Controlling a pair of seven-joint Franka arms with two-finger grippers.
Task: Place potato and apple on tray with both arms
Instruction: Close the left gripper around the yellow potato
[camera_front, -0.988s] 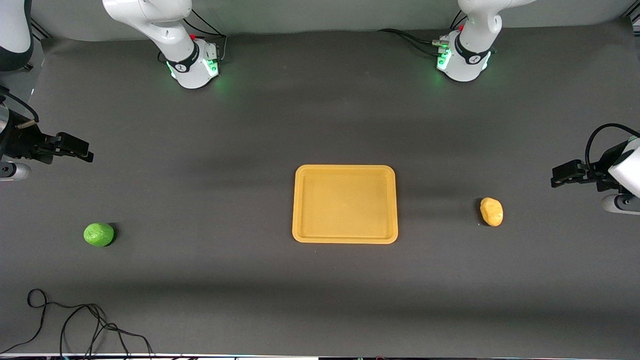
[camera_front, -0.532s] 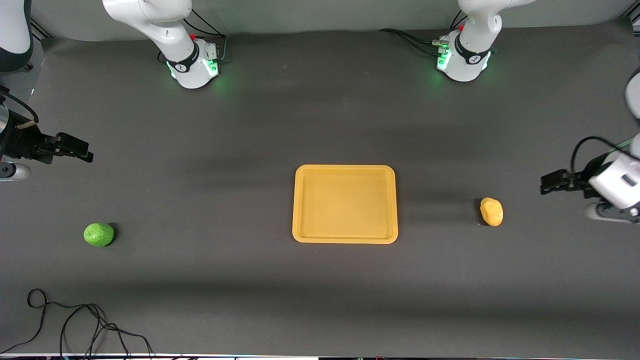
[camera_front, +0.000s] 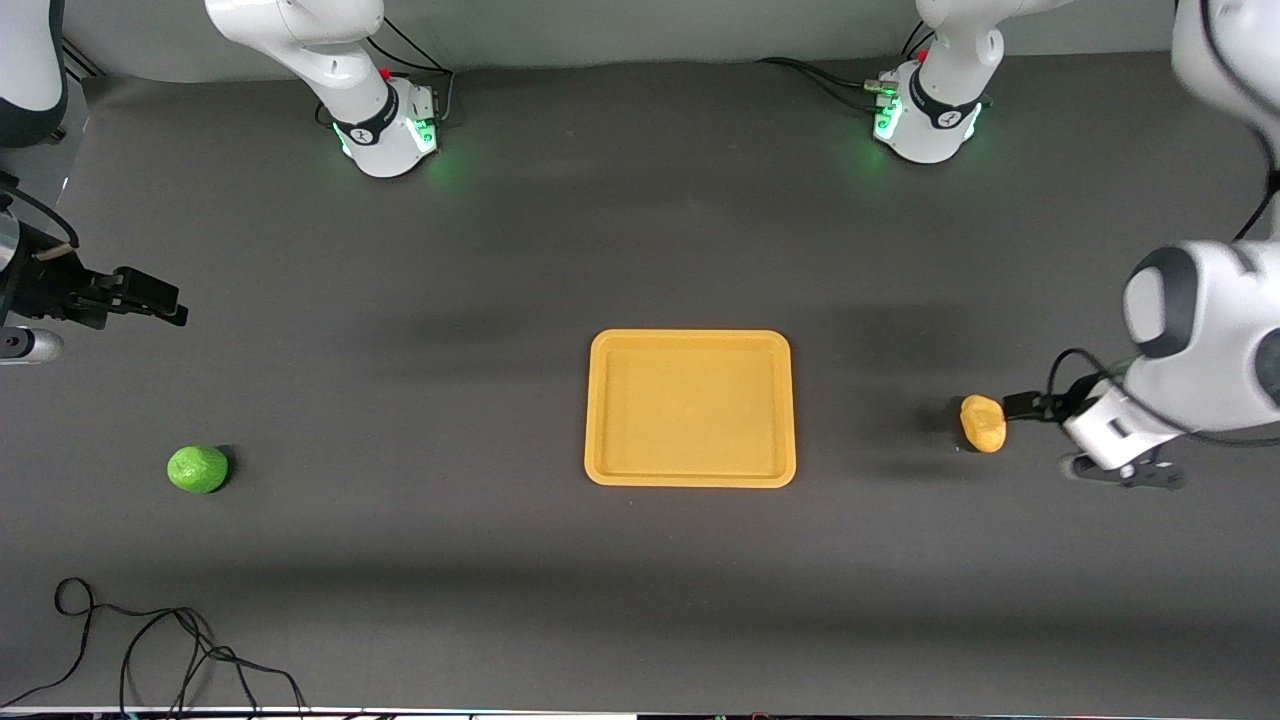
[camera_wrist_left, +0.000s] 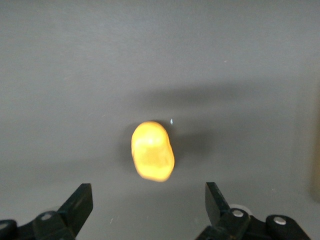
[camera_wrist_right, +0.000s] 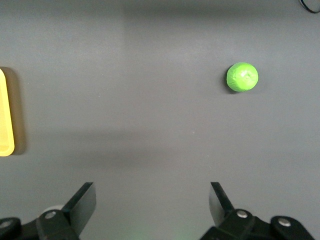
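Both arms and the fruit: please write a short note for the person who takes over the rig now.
Left hand: open, coming down toward the potato, not gripping.
Right hand: open, waiting at its end of the table, away from the apple.
Tray: mid-table between the two fruits, nothing on it.
Done: nothing placed.
Left: grasp the potato, fetch the apple, set both on the tray.

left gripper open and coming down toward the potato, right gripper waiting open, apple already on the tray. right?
Not quite: the apple is not on the tray; the front view shows it on the table toward the right arm's end, and the tray holds nothing. The rest stands: the left gripper is open and coming down toward the potato, and the right gripper waits open.
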